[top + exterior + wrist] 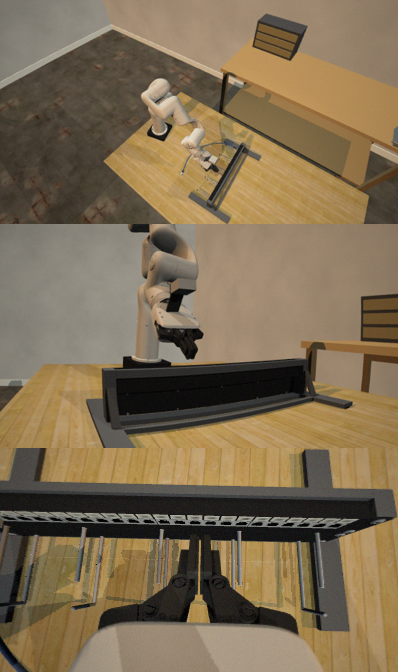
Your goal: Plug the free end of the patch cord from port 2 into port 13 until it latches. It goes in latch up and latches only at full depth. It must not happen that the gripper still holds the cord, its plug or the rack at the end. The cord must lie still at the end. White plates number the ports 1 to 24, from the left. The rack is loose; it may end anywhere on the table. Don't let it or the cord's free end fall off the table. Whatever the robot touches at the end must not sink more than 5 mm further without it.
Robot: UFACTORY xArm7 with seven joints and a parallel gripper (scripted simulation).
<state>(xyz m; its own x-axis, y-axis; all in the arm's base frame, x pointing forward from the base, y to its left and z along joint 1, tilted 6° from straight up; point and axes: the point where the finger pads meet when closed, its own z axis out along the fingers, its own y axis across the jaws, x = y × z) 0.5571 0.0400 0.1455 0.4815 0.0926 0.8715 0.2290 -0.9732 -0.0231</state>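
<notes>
The dark rack (227, 175) (180, 519) stands on the wooden table, its row of white numbered ports facing the arm in the wrist view. The blue patch cord (199, 149) runs from the rack's far end in an arc, and its free end (181, 172) lies on the table left of the arm. A bit of cord shows at the wrist view's lower left corner (10, 658). My gripper (199, 547) is shut and empty, its fingertips close in front of the middle ports, just above the rack's top edge in the exterior view (190, 350).
Several grey cable-management bars (237, 558) stick out from the rack towards me. The rack's flat feet (209, 206) lie at both ends. A large desk (311, 90) with a small drawer cabinet (280, 35) stands behind the table.
</notes>
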